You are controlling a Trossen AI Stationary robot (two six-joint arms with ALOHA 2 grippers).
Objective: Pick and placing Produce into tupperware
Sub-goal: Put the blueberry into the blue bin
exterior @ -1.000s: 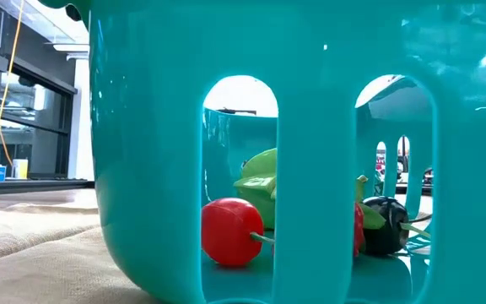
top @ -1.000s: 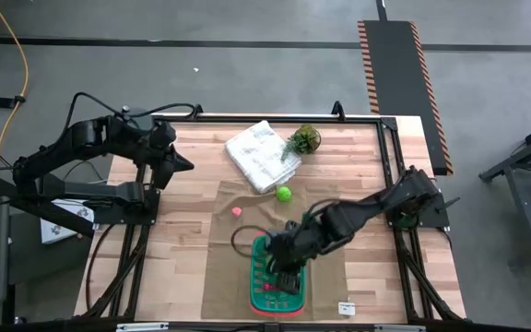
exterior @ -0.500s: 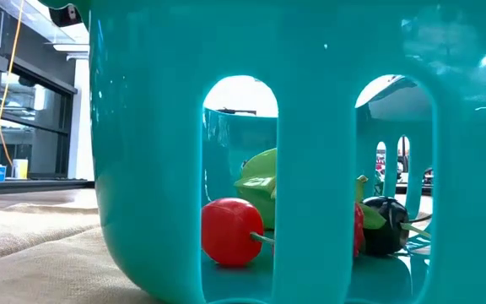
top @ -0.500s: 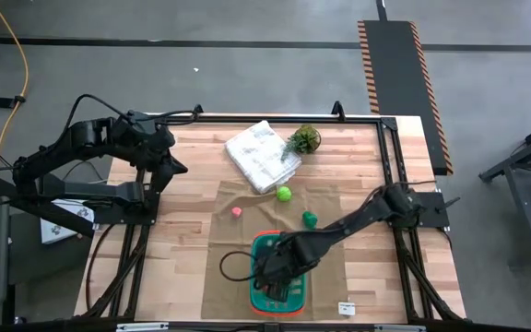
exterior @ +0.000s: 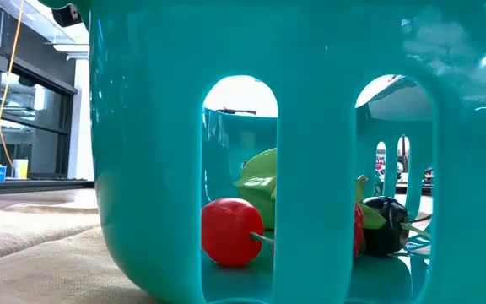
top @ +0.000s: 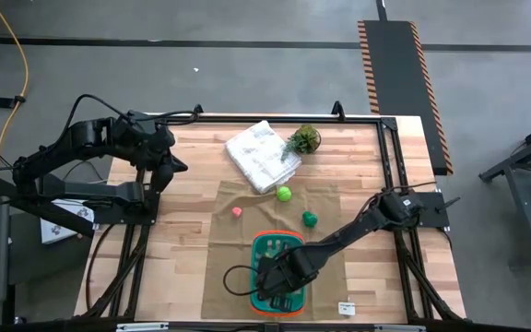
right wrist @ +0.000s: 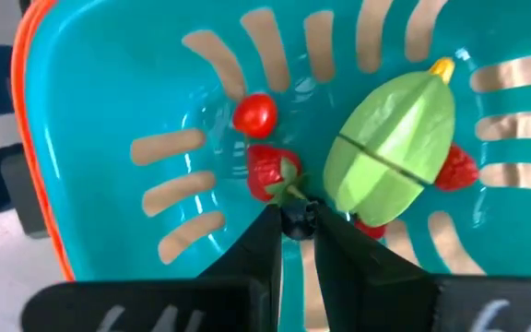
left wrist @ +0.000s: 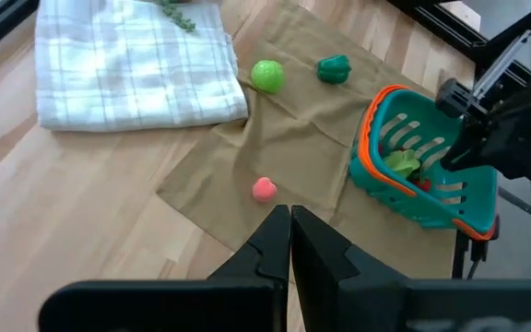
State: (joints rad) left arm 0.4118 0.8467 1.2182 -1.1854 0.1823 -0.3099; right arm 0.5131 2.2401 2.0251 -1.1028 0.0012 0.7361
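The tupperware, a green basket [top: 295, 242] with an orange rim [right wrist: 35, 138], stands on the tan cloth near the table's front edge. In it lie a light green piece [right wrist: 390, 152], a small red ball [right wrist: 254, 113], a red berry [right wrist: 267, 171] and a small dark piece. My right gripper [top: 279, 277] reaches down into the basket, shut just above the small dark piece [right wrist: 298, 219]. On the cloth beyond lie a green ball [top: 284, 194], a dark green piece [top: 310, 219] and a pink piece [top: 236, 211]. My left gripper [top: 159, 175] hangs shut over the table's far left. My right gripper points its two fingertips at the small dark piece with a green stem [right wrist: 290, 191]. The fingers come from above, pointing steeply down into the basket. The piece lies in the basket beside the red berry.
A folded white cloth [top: 261, 155] and a small potted plant [top: 303, 140] stand at the table's far side. The tan cloth [top: 238, 249] covers the middle. A small white tag [top: 346, 308] lies near the front right. The basket's wall [exterior: 142, 127] fills the low view.
My right gripper has sunk into the basket and gone toward the table's near edge, still shut. With the arm out of the way, the dark green piece on the cloth shows again. The basket and the produce in it have kept still.
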